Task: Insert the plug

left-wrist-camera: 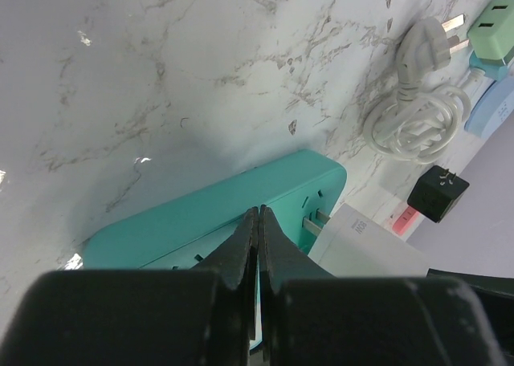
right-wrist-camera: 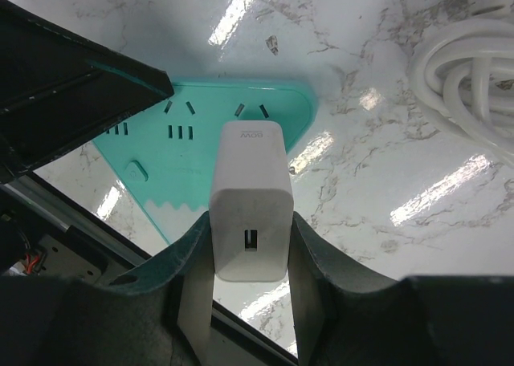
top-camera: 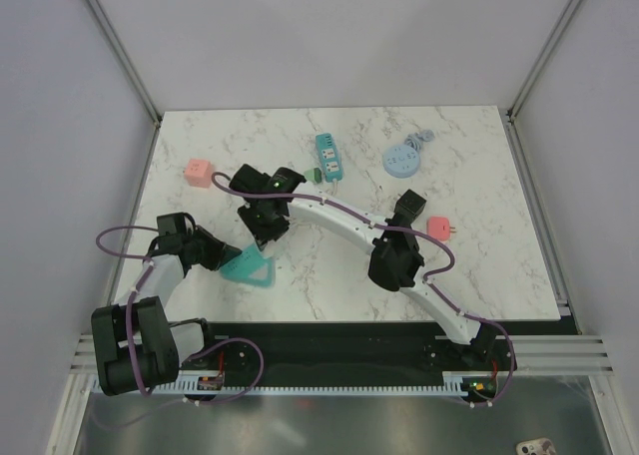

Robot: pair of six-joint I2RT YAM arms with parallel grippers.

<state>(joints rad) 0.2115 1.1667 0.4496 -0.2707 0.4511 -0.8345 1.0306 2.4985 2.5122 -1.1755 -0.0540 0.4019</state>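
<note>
A teal triangular power strip lies flat near the table's front left. My left gripper is shut with nothing between its fingers, its tips down on the strip's top. My right gripper is shut on the white plug, a boxy charger held by its sides. The plug's front end points at the strip's outer socket. Its metal prongs show in the small gap between plug and strip, with their tips at the socket slots.
A pink cube, a teal rectangular strip, a green adapter, a blue round strip and a pink plug lie further back. A coiled white cable and a black adapter sit beyond the plug.
</note>
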